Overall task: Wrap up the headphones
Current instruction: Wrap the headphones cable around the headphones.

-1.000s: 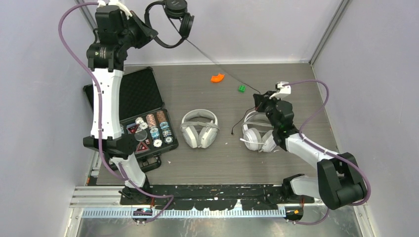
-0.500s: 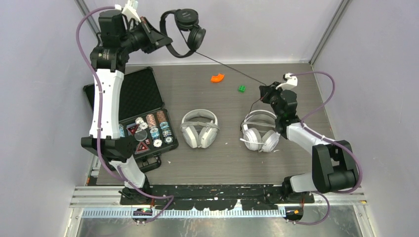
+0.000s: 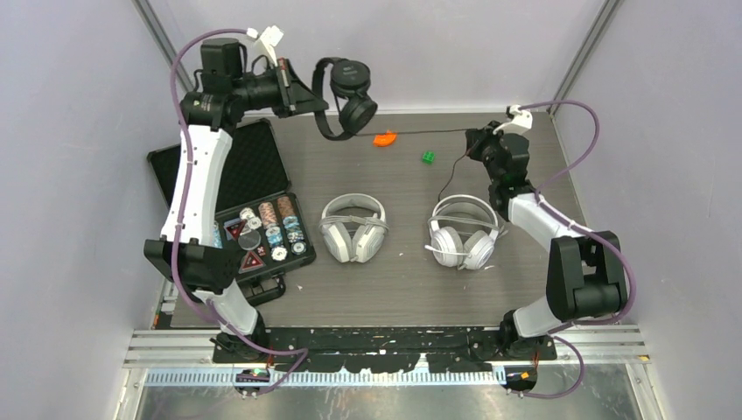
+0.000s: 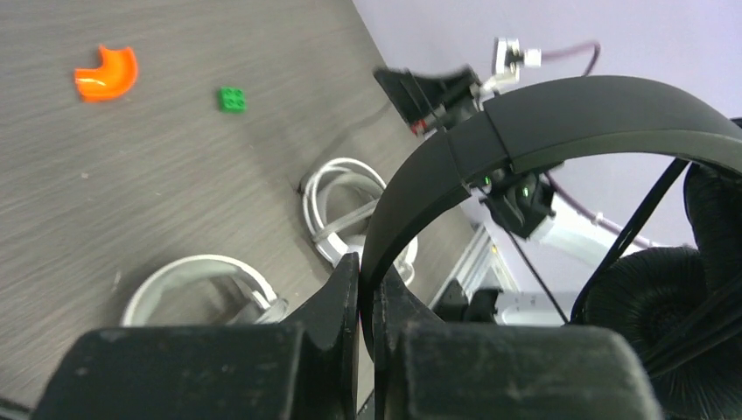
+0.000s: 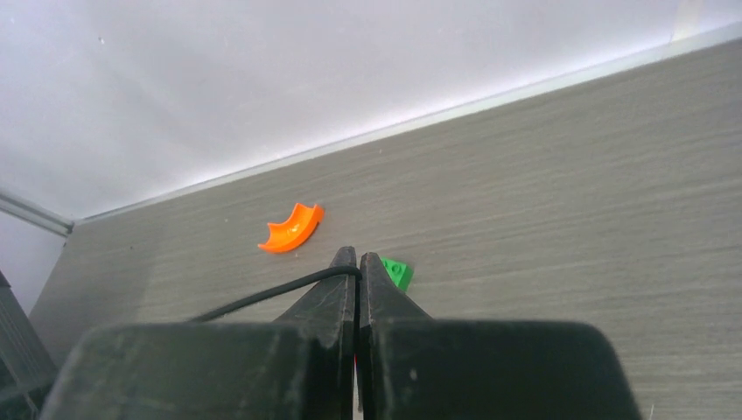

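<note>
In the air at the back left, my left gripper (image 3: 317, 103) is shut on the band of the black headphones (image 3: 352, 87). The left wrist view shows the black band (image 4: 542, 114) pinched between the fingertips (image 4: 348, 284), with an ear pad (image 4: 665, 315) at the right. The thin black cable (image 3: 420, 133) runs taut to my right gripper (image 3: 475, 144), which is shut on it; its loose end hangs down. In the right wrist view the cable (image 5: 262, 297) enters my right gripper (image 5: 357, 262) from the left. Two white headphones (image 3: 353, 227) (image 3: 461, 232) lie on the table.
An open black case (image 3: 223, 171) with poker chips (image 3: 267, 232) lies at the left. An orange curved piece (image 3: 384, 137) and a small green brick (image 3: 428, 157) sit near the back wall, under the cable. The side walls stand close.
My left arm has swung the black headphones to the right and lower. My right gripper has carried the cable toward the back wall, and the cable now runs nearly level.
</note>
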You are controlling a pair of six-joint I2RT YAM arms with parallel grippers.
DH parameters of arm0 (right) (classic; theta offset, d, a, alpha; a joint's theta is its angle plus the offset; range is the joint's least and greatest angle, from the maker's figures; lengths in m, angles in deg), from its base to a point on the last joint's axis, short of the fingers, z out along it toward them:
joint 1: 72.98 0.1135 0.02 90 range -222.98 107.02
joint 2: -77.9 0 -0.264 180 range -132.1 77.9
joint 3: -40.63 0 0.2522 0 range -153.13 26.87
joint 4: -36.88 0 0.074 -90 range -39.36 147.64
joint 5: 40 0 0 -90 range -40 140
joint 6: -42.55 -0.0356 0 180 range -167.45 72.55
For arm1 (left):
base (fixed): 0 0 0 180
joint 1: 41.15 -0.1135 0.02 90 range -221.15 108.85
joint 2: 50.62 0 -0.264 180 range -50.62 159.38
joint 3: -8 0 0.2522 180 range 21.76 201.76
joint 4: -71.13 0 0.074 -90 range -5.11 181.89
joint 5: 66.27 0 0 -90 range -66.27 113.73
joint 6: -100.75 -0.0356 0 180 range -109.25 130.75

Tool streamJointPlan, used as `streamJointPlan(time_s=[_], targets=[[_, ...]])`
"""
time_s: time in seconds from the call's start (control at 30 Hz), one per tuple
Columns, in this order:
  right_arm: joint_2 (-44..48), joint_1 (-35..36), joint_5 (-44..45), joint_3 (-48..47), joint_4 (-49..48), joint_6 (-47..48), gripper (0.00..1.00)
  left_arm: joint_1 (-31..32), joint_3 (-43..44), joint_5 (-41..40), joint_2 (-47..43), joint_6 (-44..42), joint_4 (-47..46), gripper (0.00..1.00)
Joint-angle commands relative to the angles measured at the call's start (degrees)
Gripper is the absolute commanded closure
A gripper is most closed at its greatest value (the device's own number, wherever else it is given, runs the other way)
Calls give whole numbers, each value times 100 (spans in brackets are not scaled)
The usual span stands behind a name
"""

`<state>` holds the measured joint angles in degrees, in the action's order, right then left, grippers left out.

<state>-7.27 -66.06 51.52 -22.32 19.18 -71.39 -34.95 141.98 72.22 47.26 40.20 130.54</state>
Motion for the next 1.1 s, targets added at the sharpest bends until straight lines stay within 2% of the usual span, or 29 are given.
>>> streamJointPlan(time_s=[0.0,0.13,0.27,0.43,0.7,1.07], targets=[[-165,-149,307,-684,448,247,100,387,-196,1101,-391,-899,-46,100],[-203,-192,107,-1147,914,466,100,759,-313,674,-323,-1906,661,100],[-236,-271,30,-1601,1477,718,100,1176,-235,-137,-204,-3110,1427,100],[-357,-351,-347,-2412,2453,974,100,1814,-428,-1473,-260,-4376,1911,100],[-564,-353,-1401,-3491,3810,1149,100,2400,-616,-3225,-199,-4835,1928,100],[-626,-342,-2250,-4212,4450,857,100,2850,-530,-5457,192,-5006,1987,100]])
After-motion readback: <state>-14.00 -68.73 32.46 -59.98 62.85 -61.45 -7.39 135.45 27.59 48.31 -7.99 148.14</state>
